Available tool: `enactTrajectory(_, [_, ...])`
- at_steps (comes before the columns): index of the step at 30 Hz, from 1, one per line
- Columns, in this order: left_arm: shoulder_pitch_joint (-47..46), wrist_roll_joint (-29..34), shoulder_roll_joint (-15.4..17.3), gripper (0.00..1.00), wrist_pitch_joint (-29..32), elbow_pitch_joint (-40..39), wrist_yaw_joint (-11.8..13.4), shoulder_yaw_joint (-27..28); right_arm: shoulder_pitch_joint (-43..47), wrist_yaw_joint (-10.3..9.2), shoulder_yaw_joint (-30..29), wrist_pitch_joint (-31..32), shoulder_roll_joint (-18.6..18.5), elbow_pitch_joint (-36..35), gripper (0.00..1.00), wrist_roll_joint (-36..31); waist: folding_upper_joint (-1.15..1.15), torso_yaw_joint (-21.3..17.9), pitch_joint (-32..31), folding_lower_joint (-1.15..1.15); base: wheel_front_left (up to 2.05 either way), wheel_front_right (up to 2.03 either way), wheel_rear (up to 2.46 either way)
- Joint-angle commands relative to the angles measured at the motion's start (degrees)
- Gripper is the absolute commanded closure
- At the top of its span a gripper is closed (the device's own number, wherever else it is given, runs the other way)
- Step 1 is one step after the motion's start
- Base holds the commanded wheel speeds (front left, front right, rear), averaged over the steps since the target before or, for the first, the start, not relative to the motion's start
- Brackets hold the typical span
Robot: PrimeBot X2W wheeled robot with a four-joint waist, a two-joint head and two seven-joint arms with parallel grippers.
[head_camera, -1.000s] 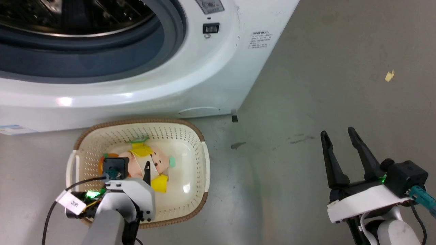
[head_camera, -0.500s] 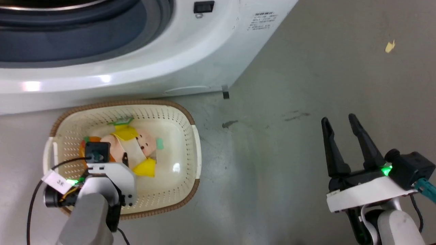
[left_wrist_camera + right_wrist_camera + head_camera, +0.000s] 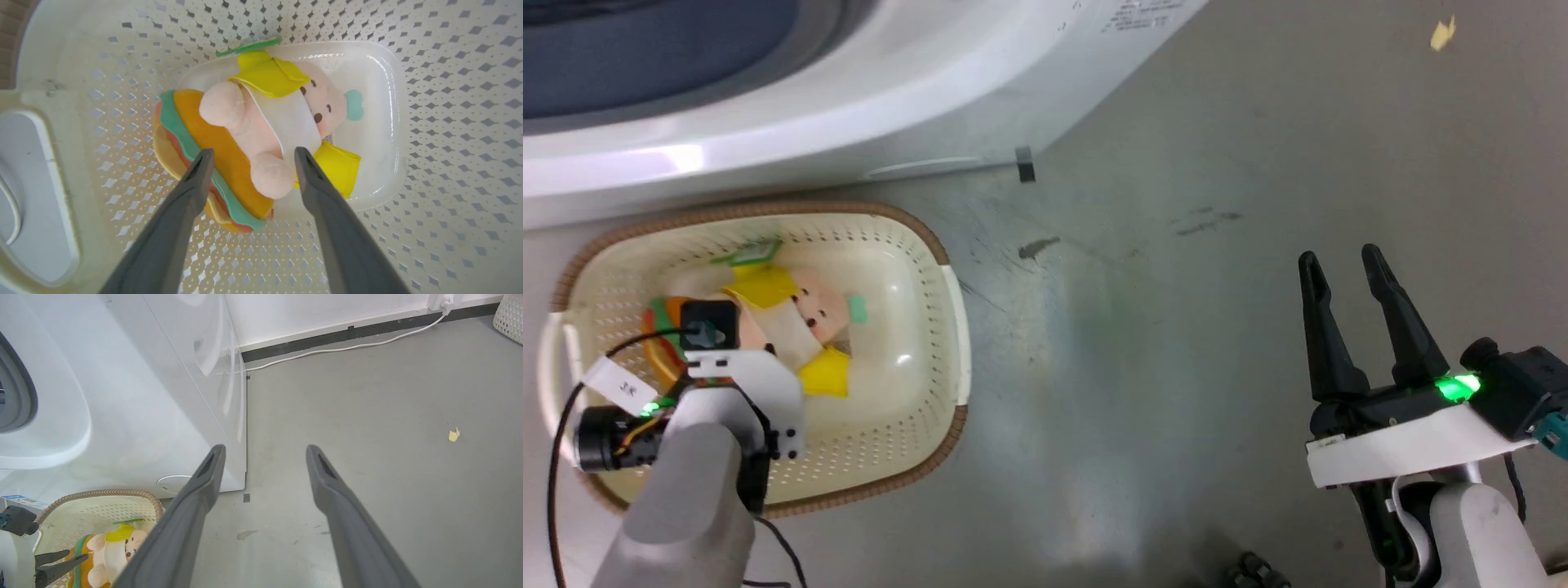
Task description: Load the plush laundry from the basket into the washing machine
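The plush laundry (image 3: pixel 261 122), a hamburger toy with an orange bun and a doll with a pink face and yellow parts, lies on the bottom of the cream basket (image 3: pixel 449 122). My left gripper (image 3: pixel 253 152) hangs open just over the toys, one finger by the bun's green layer and the other by the yellow flap. In the head view its white wrist (image 3: pixel 743 384) covers part of the toys (image 3: pixel 821 310) inside the basket (image 3: pixel 915 224). The washing machine (image 3: pixel 849 106) stands right behind the basket. My right gripper (image 3: pixel 1339 257) is open and empty over bare floor, far to the right.
The right wrist view shows the washer's side panel (image 3: pixel 143 396), the basket rim (image 3: pixel 102 494), a white cable (image 3: pixel 347 347) along the wall and a woven bin (image 3: pixel 508 314). A yellow scrap (image 3: pixel 1443 34) and a dark stain (image 3: pixel 1037 245) mark the grey floor.
The whole head picture has slid up and left, so the camera moved. My left gripper stays over the toys in the basket, its fingers now hidden under the wrist. The right gripper stays open.
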Motion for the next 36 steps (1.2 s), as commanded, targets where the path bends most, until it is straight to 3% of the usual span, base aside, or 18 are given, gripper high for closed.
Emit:
enactTrajectory(1, [-1.9,-0.14,0.75,0.0,0.64,1.4,0.44,-0.69,-1.25,-0.03,0.16,-0.63,-0.03,-0.17,0.0,0.83,0.0,-0.84,1.34,0.0,0.0,0.0,0.0])
enactTrajectory(23, [-9.83,-4.03,6.27,0.0,5.84,7.73,5.09,-4.46,-4.47,-0.04,1.46,-3.13,-0.03,0.27,0.0,7.05,0.0,-5.29,10.74,0.0,0.0,0.0,0.0])
enactTrajectory(24, [-9.99,-4.33,6.45,0.55,6.32,8.01,5.14,-4.63,-4.69,-0.04,1.48,-3.25,-0.03,0.4,0.0,7.42,0.0,-5.58,11.07,0.0,0.0,0.0,0.0])
enactTrajectory(25, [-10.46,-5.26,7.06,1.0,5.98,7.9,4.99,-4.52,-5.17,-0.04,1.6,-3.49,-0.04,0.62,0.0,8.04,0.0,-6.17,11.74,0.0,0.0,0.0,0.0])
enactTrajectory(31, [-10.43,-7.0,8.3,1.0,4.93,8.37,5.56,-4.8,-6.2,-0.04,1.72,-4.08,-0.04,1.7,0.0,9.22,0.0,-7.27,11.63,0.0,0.0,0.0,0.0])
enactTrajectory(36, [-8.94,-9.51,6.75,1.0,2.54,9.07,5.68,-4.57,-5.42,-0.04,0.77,-4.52,-0.04,2.47,0.0,8.87,0.0,-6.09,7.84,0.0,0.0,0.0,0.0])
